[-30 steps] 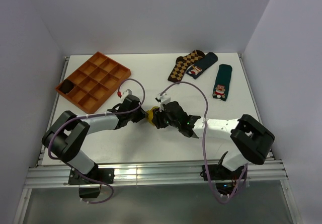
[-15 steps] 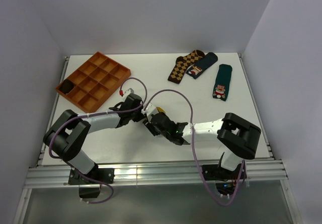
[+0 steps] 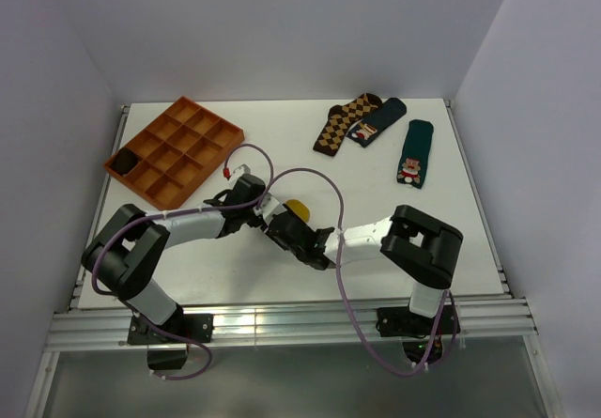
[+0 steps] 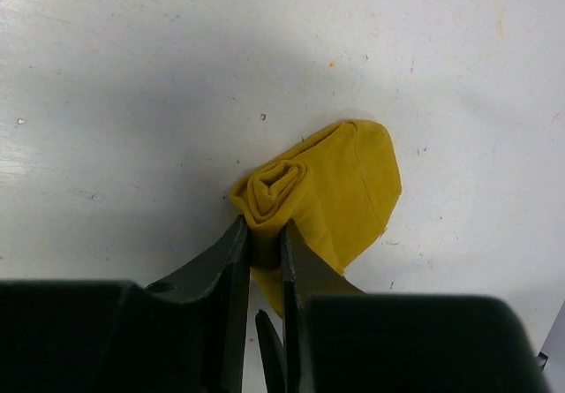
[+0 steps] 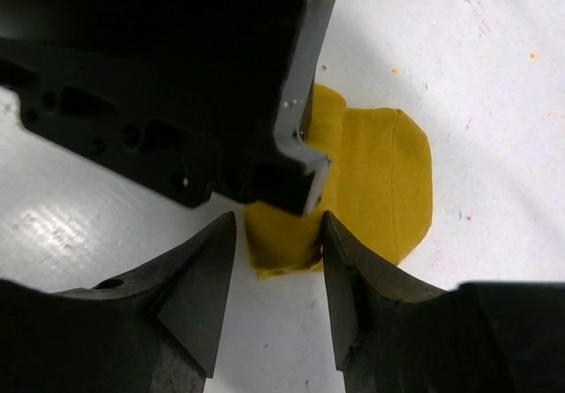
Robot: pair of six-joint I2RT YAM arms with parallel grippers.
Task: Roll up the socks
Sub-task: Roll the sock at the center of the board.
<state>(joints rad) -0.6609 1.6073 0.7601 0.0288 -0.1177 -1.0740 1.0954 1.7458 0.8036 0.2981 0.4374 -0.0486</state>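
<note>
White table, sock pinched in left jaws, right jaws astride

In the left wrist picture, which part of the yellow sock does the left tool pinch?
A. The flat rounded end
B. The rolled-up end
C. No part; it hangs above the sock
B: the left tool is closed on the spiral roll of the mustard-yellow sock, while the flat rounded end lies free on the table.
</note>
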